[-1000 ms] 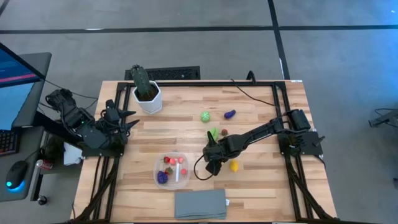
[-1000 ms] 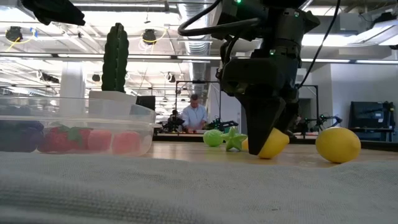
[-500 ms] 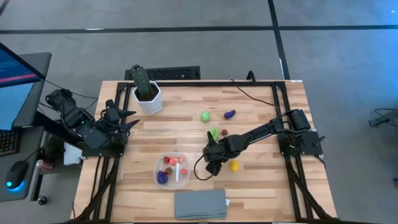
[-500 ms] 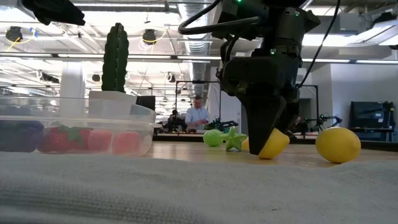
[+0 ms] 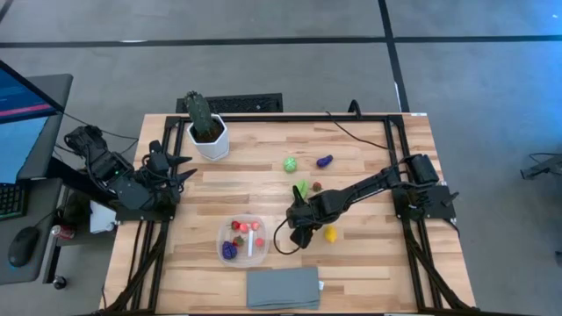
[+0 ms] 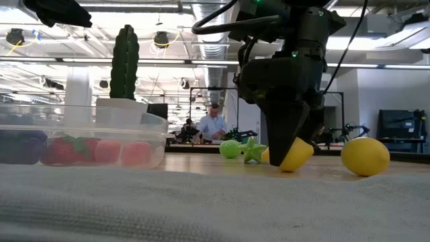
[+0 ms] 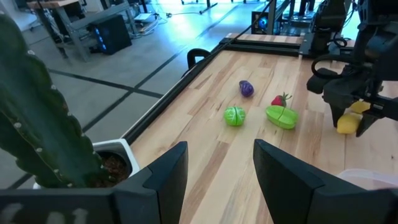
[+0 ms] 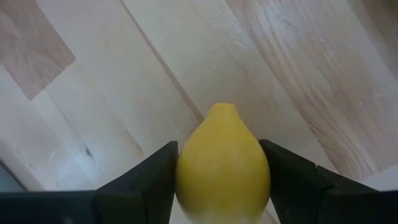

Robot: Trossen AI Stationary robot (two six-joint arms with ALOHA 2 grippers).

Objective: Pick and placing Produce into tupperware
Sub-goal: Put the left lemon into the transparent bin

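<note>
Right wrist view: right hand (image 8: 217,186) clenched on yellow lemon (image 8: 222,162), long axis pointing forward between the fingers; tupperware (image 5: 243,239) nearby toward left arm; left hand (image 7: 214,171) released, parked.

green cactus (image 5: 199,112) in white pot (image 5: 209,140), grey folded cloth (image 5: 283,288), wooden table (image 5: 369,263)

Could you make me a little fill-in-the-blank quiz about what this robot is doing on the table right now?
1. The right gripper is closed around a ____ toy lemon.
2. The clear tupperware lies between the grey cloth and the potted ____.
3. The left gripper waits near the cactus pot with its fingers ____.
4. The small purple piece lies ____ the tupperware.

Missing words: yellow; cactus; open; outside
</note>
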